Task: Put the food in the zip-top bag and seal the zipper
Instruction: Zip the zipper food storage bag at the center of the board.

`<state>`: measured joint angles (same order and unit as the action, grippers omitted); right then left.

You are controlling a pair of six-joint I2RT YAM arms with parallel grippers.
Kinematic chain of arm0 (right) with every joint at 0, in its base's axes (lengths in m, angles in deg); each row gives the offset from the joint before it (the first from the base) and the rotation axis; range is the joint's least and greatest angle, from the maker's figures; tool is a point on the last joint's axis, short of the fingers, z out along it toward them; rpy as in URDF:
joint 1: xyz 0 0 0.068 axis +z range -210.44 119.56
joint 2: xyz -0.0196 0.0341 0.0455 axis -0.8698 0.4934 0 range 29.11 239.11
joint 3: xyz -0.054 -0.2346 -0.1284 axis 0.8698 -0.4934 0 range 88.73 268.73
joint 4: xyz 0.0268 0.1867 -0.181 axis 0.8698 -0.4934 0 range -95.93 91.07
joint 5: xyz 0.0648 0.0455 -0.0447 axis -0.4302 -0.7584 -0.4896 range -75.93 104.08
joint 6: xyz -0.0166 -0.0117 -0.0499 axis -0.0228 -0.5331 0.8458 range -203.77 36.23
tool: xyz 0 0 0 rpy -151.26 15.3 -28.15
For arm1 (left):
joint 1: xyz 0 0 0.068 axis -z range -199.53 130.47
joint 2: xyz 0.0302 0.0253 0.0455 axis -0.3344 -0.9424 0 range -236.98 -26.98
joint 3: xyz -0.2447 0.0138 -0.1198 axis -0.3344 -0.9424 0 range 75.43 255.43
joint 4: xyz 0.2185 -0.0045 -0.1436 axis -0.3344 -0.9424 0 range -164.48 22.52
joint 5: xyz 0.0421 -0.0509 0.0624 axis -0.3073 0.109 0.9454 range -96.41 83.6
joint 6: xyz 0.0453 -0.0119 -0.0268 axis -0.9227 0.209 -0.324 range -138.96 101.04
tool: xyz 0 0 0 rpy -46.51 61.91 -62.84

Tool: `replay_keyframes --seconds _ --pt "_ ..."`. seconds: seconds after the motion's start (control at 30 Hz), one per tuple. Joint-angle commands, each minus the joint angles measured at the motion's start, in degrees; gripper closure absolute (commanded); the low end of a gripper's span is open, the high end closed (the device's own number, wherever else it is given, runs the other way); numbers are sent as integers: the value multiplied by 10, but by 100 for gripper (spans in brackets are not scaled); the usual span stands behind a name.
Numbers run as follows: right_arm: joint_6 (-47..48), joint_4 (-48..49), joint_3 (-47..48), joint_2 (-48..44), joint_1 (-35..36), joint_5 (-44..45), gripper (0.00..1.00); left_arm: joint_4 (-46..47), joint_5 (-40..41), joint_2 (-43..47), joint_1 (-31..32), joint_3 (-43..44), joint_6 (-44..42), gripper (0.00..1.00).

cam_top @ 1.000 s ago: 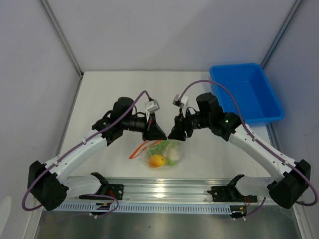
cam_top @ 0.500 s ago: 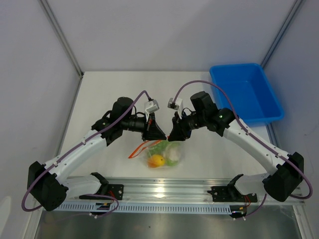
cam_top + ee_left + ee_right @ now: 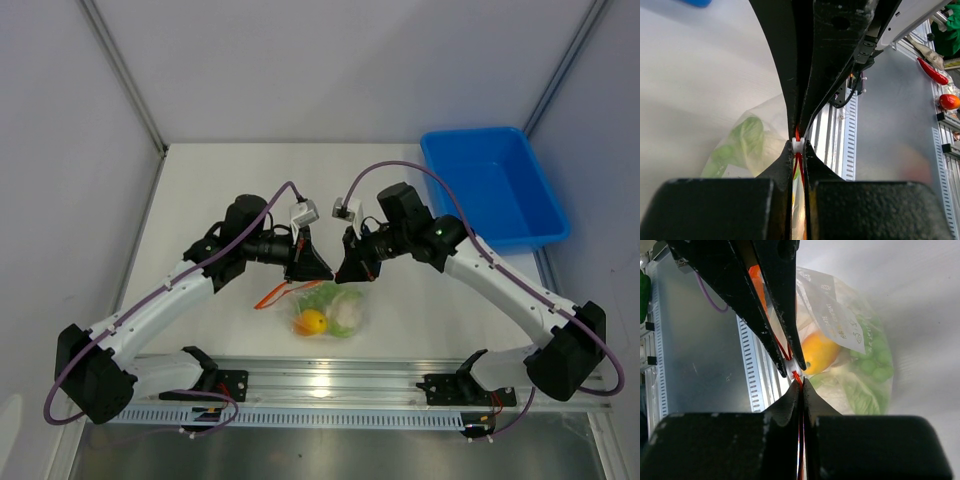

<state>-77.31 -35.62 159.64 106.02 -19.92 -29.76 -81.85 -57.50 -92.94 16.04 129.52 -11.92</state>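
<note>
- Right pincer (image 3: 343, 277) has closed onto the zipper (image 3: 272, 297), meeting the left pincer (image 3: 323, 274), which is also clamped there.
- Food (image 3: 314, 321) lies inside the zip-top bag (image 3: 347, 312) on the desk (image 3: 230, 180); this looks like the sealing stage, and next comes sliding along the strip.

zipper (image 3: 799, 162) mostly hidden between jaws, blue tray (image 3: 695, 2) cut off at top edge

A white table (image 3: 200, 190) sits between pale grey walls (image 3: 60, 150), blue tray (image 3: 490, 185) at its right, metal rail (image 3: 330, 380) along its near edge.
</note>
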Motion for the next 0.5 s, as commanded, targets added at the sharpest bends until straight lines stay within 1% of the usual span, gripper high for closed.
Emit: replay_keyframes --seconds 0.0,0.07,0.17,0.2,0.33,0.47 --pt "-7 25 11 10 2 13 98 19 -20 7 -2 7 -5 99" --pt "-18 33 8 10 7 29 100 18 -16 7 -1 7 -5 99" --pt "-44 47 5 5 17 90 100 17 -9 11 -1 5 -6 99" --pt "-55 59 3 2 18 127 100 17 -5 11 -1 4 -6 99" --pt "-134 104 -24 -21 19 199 100 10 13 11 -1 6 -9 99" --pt "-179 144 -60 -44 25 237 100 9 27 18 -1 3 -11 99"
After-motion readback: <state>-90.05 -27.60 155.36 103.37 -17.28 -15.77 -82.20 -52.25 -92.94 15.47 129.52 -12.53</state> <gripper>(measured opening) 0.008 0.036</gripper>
